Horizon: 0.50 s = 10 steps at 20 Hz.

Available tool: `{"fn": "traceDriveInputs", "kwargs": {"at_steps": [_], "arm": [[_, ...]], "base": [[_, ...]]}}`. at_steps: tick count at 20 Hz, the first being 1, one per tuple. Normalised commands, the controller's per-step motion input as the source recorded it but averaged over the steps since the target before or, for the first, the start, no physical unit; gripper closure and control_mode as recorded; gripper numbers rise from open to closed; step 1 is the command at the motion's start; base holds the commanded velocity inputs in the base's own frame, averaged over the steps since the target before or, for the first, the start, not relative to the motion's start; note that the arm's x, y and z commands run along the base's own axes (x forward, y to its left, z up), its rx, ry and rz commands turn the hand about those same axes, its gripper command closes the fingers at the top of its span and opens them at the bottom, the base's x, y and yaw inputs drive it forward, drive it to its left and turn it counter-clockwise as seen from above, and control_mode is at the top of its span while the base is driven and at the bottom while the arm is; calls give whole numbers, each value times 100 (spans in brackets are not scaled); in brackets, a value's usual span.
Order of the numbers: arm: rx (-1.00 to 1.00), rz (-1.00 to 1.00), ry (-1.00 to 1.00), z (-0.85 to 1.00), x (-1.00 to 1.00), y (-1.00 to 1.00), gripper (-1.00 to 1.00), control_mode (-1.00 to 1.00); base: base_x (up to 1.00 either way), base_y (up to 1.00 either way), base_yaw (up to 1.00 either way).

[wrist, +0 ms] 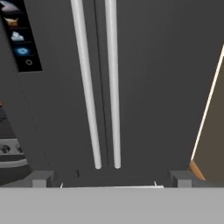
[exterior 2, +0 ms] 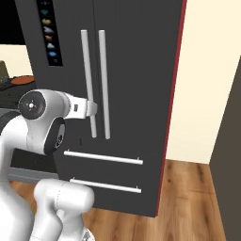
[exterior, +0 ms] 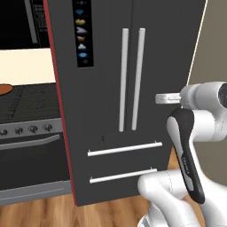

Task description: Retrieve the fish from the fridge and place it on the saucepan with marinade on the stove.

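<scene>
Hand view faces the tall dark grey double-door fridge point(wrist: 144, 78), doors shut; the fish is presumably inside, unseen. Its 2 long white vertical bar handles point(wrist: 99, 87) stand side by side, straight ahead of the two-finger gripper point(wrist: 112, 178), whose jaws are spread wide and hold nothing. Gripper and handles are apart. Left of the fridge, the black gas stove point(exterior: 26, 104) carries the orange-brown saucepan point(exterior: 4, 89). Wooden floor point(exterior 2: 188, 197) lies below.

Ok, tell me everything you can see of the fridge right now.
The fridge is tall, dark grey and matte, with a red side edge. Both doors are shut, with two long white bar handles side by side at the centre seam, a black icon panel on the left door, and two closed drawers below with white horizontal bars. It stands right of the stove.
</scene>
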Motion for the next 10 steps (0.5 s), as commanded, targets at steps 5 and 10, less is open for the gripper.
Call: {"fn": "traceDriveInputs", "kwargs": {"at_steps": [5,10], "arm": [[0,0,0,0,48,0,-100,-100],[0,0,0,0,51,0,-100,-100]], "base": [[0,0,0],[0,0,0]]}}
